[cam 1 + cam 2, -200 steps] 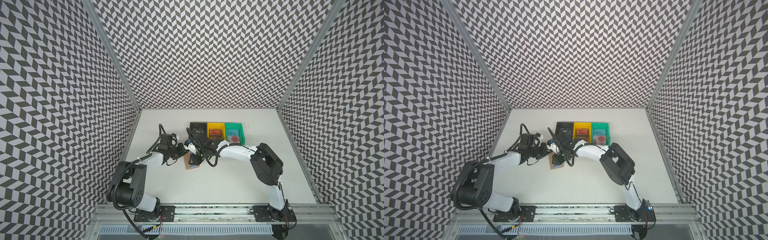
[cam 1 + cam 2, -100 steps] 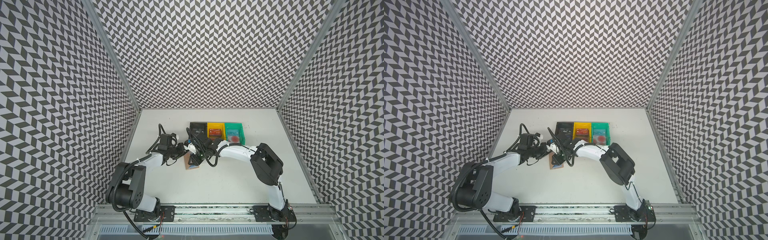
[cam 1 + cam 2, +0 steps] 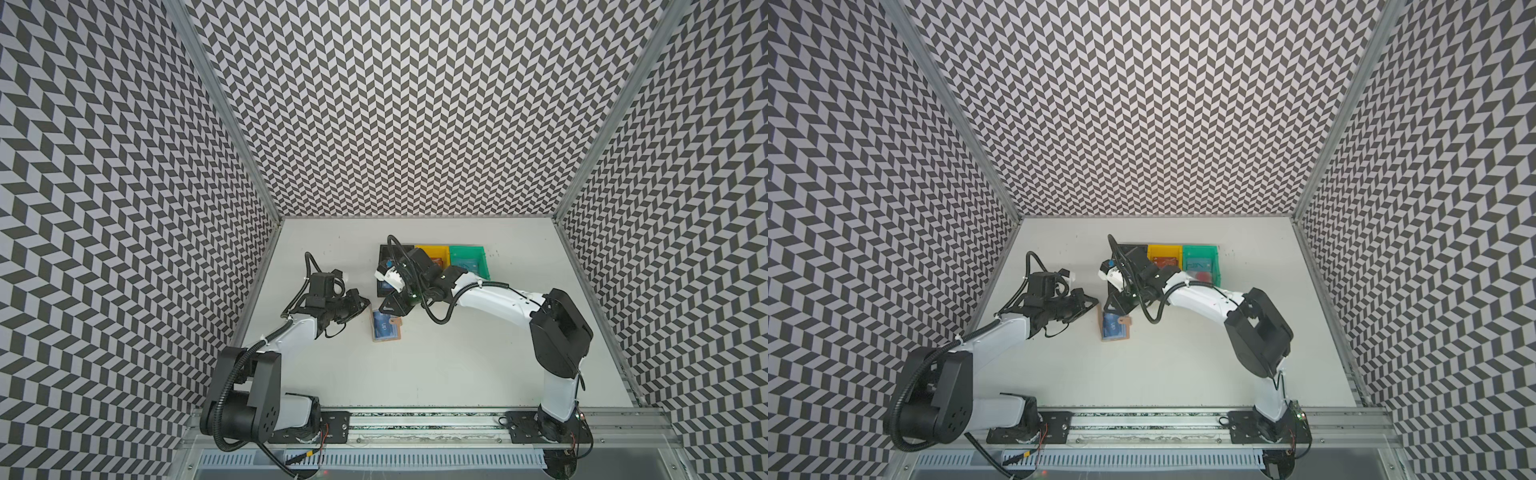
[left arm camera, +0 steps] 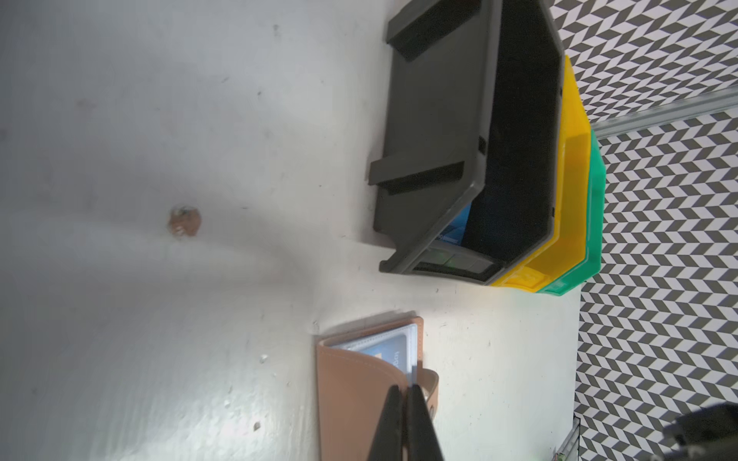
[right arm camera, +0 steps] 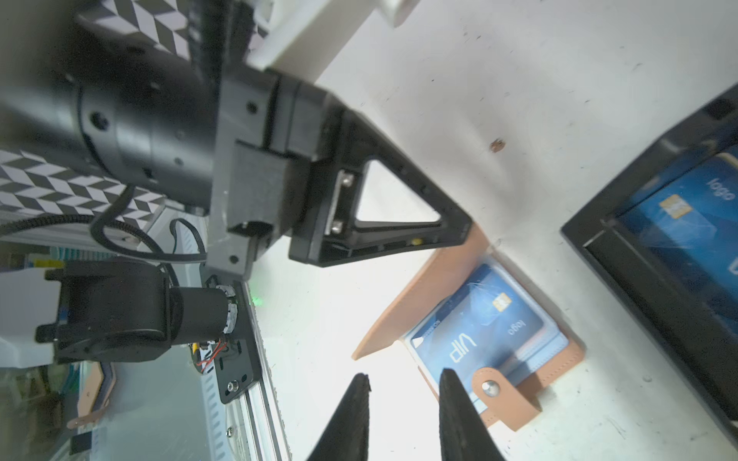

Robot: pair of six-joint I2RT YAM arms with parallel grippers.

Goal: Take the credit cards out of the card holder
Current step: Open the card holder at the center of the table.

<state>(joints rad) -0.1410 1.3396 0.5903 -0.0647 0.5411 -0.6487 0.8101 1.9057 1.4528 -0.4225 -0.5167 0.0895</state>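
Partway done: cards [image 3: 1167, 262] lie in the bins [image 3: 1165, 248] at 1 o'clock from the holder [image 3: 386, 326], which lies open mid-table with a VIP card [image 5: 479, 319] yet to come out, its cover [image 5: 423, 295] pinched in the left gripper's [image 4: 404, 389] closed jaws, the right gripper's [image 5: 403, 377] narrow jaws empty at 12.

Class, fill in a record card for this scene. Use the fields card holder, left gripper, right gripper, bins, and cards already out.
card holder: tan card holder on the table, cover lifted, blue card showing in its sleeve
left gripper: left gripper shut on the holder's cover
right gripper: right gripper open near the holder's edge, nothing between its tips
bins: black bin, yellow bin, green bin, side by side
cards already out: second blue card in the black bin
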